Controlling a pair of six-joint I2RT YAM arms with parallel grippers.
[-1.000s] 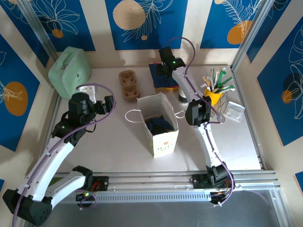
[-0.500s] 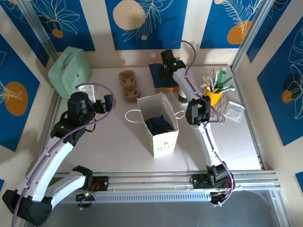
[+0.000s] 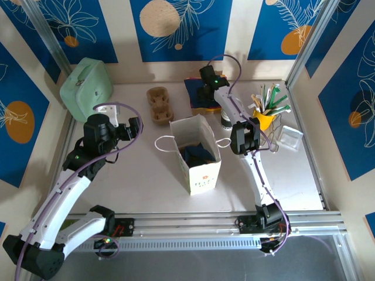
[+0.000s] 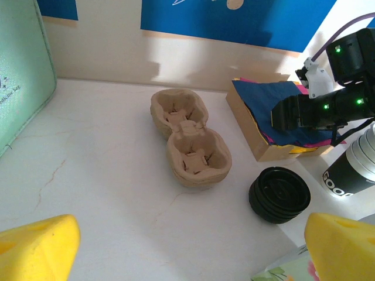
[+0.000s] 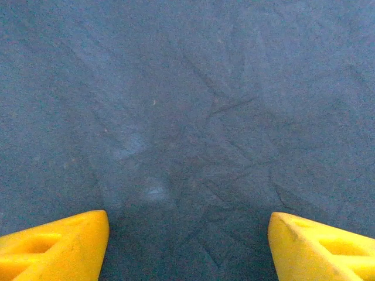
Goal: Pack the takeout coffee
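**Both grippers open and empty; right one low over the napkin box behind the bag**

A white paper carrier bag (image 3: 203, 171) with cord handles stands open in the middle of the table. On its front is a small printed mark, too small to read. Inside it lies something dark blue and black (image 3: 196, 154); I cannot tell the pieces apart, nor whether the takeout coffee is among them, so I cannot tell where it is.

Behind the bag sits a tan open box (image 4: 258, 142) of dark blue paper napkins (image 4: 265, 96), with pink and yellow edges showing lower in the pile. The right gripper (image 5: 188, 237) hangs close over the top napkin with its yellow fingertips spread apart and nothing between them.

Just behind the bag's right corner are a stack of black round plastic lids (image 4: 279, 194) and a stack of lidless paper cups (image 4: 350, 172) whose dark band reads "GOO", the rest cut off. The right arm crosses above the cups.

Behind and left of the bag lies a brown moulded-pulp two-cup carrier (image 4: 186, 137), both wells empty. Further left stands a mint-green zipped case (image 3: 87, 85).

Right of the bag are a yellow cup of straws and stirrers (image 3: 265, 117) and a clear plastic box (image 3: 291, 137).

Left of the bag, the left gripper (image 3: 133, 127) is spread wide, holding nothing.
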